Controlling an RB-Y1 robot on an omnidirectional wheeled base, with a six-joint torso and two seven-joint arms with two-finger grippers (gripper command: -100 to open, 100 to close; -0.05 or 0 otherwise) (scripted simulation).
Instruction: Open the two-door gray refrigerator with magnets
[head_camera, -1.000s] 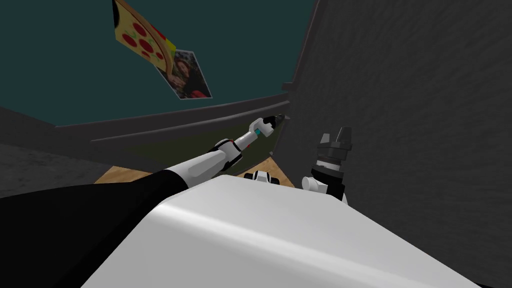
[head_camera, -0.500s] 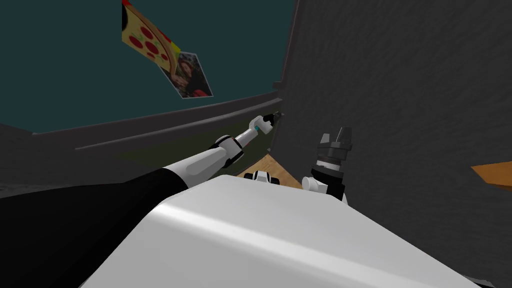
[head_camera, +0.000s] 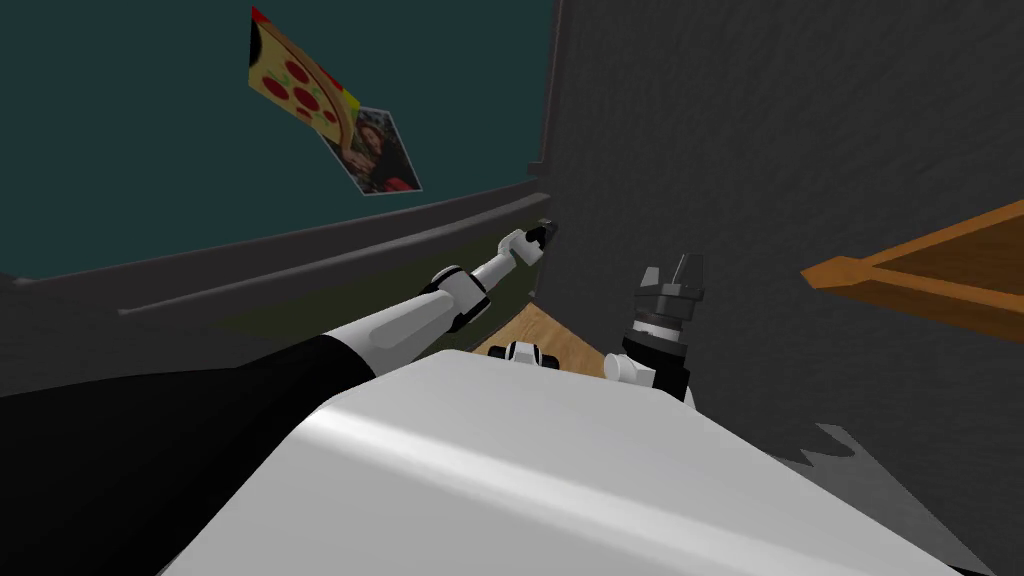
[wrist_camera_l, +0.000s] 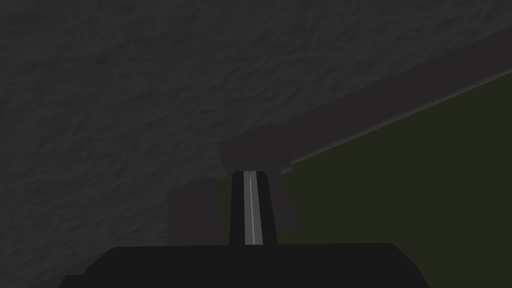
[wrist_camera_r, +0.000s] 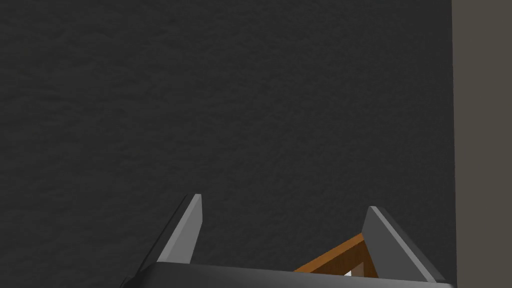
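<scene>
- At the end of the refrigerator handle (wrist_camera_l: 350, 115), the left gripper (wrist_camera_l: 252, 176) has its jaws pressed together.
- Beside that handle, the right gripper (wrist_camera_r: 285, 212) holds its jaws spread, facing a dark grey surface (wrist_camera_r: 225, 100).

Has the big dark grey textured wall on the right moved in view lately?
Yes: the dark grey textured wall has shifted left in view, its edge nearer the rectangular photo magnet on the teal surface.

Dark grey textured wall shifted left in view, its edge nearer the pizza-slice magnet (head_camera: 300, 85), left gripper (head_camera: 546, 229) carried along with it, orange-brown window frame (head_camera: 920, 270) newly showing on the wall.
</scene>
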